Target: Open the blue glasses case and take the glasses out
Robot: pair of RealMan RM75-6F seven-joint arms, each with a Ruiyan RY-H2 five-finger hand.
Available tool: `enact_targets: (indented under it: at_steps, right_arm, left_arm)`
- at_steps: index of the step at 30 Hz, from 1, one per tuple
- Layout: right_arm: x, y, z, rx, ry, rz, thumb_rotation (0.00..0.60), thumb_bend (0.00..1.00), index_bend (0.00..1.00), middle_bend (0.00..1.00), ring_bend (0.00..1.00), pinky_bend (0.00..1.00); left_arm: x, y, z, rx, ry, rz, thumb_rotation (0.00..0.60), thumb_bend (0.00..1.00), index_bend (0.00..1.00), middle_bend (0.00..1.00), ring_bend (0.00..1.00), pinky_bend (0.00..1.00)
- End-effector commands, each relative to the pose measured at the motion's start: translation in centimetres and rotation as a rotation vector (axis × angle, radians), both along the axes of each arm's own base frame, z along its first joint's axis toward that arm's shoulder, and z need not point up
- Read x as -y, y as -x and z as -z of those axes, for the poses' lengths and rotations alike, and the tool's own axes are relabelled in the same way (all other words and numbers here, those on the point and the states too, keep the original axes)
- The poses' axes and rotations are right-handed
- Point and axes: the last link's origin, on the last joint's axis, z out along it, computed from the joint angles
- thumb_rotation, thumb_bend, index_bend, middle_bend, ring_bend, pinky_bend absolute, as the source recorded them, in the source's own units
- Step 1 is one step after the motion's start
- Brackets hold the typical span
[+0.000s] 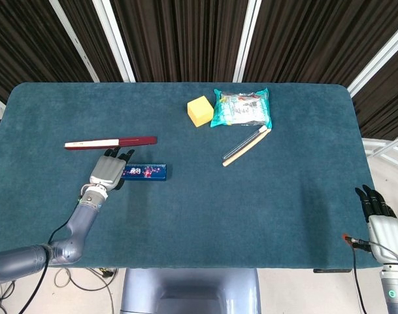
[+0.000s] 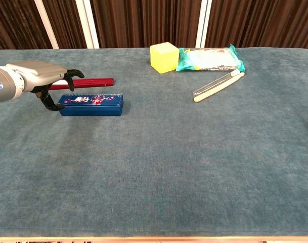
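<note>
Chest view shows the left hand with fingers spread, grasping nothing, arched over the near end of the blue glasses case, which lies shut just beyond its fingertips. Best to pin that end firmly before lifting the lid. Its contents stay hidden. Far right, the right hand hangs off-table, holding nothing.

The case is a long, narrow dark-blue box with a small pink and white print on its lid. It lies flat and closed on the surface's left half, lengthwise left to right.
</note>
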Motion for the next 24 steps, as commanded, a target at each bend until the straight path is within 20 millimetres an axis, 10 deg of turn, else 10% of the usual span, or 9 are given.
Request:
enact_targets:
  at_steps: [1, 24]
  right_arm:
    - [0.0, 0.01, 0.01, 0.0, 0.0, 0.001, 0.6, 0.2, 0.0, 0.0, 0.0, 0.23]
    - [-0.02, 0.02, -0.1, 0.002, 0.007, 0.0, 0.6, 0.2, 0.0, 0.0, 0.0, 0.23]
  left_arm:
    - [-0.06, 0.02, 0.14, 0.002, 0.003, -0.004, 0.6, 0.37, 0.03, 0.25, 0.03, 0.13]
    - [-0.28, -0.1, 0.61, 0.02, 0.004, -0.02, 0.6, 0.4, 0.05, 0.28, 0.04, 0.14]
